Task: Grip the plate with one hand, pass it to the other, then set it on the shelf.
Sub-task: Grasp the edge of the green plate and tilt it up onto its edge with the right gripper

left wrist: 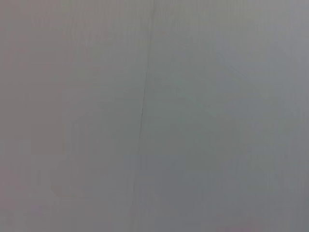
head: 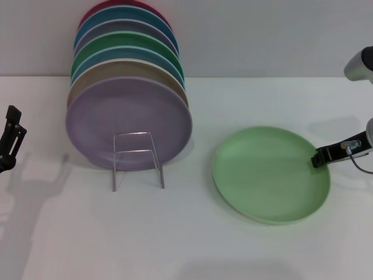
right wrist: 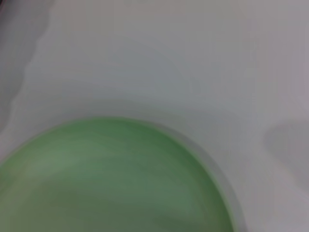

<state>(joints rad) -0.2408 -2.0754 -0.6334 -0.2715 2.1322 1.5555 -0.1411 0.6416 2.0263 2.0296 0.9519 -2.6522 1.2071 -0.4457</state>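
Right gripper point(head: 319, 158) at plate point(head: 268, 172) rim

Surface: a plain white table point(head: 186, 245), matte, reaching back to a pale wall.
Right part: the plate point(head: 271, 174), light mint green, lies flat on the table.
Left part: the shelf point(head: 137, 158), a small rack of thin silver wire, stands on the table.
In the shelf: a row of plates on edge, the lilac plate point(head: 128, 123) in front, leaning back.
Near part: bare white, with soft shadows at the left.
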